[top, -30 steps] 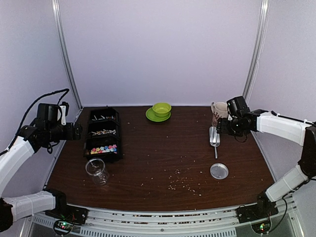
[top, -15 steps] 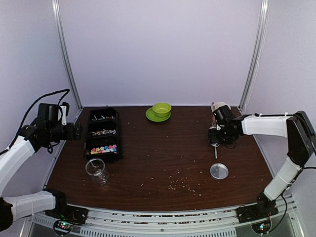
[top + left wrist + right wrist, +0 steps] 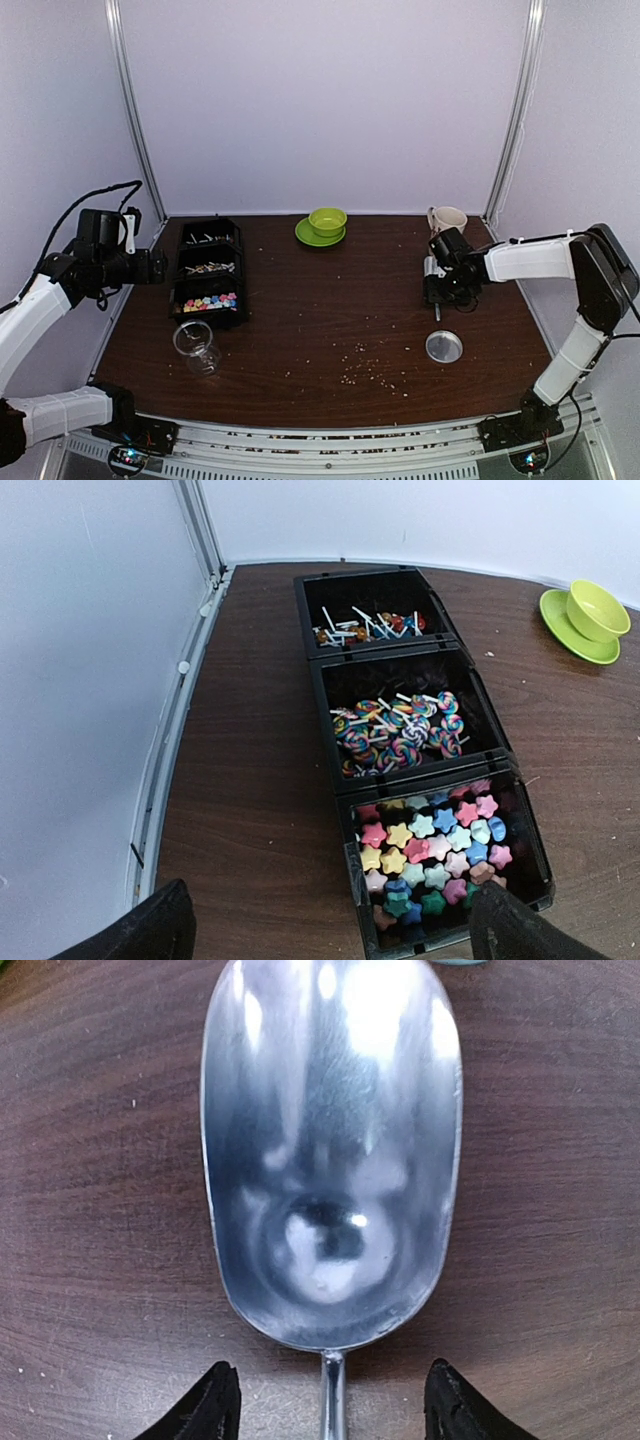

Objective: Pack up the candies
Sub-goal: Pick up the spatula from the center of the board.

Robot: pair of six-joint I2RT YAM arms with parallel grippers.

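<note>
You see the star-shaped candies (image 3: 435,845) filling the nearest of 3 compartments in the black tray (image 3: 395,652). Your left gripper (image 3: 330,935) faces the tray, fingers spread wide. Your right gripper (image 3: 330,1405), also released, straddles the metal scoop (image 3: 330,1160) at its handle.

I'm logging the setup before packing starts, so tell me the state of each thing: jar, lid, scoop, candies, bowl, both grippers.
Jar: upright, lid off, empty.
Lid: flat on the table, away from the jar.
Scoop: lying on the table, empty.
Candies: in the tray compartment nearest the jar.
Bowl: upright on its saucer.
Left gripper: open, holding nothing.
Right gripper: open, astride the scoop handle.
</note>
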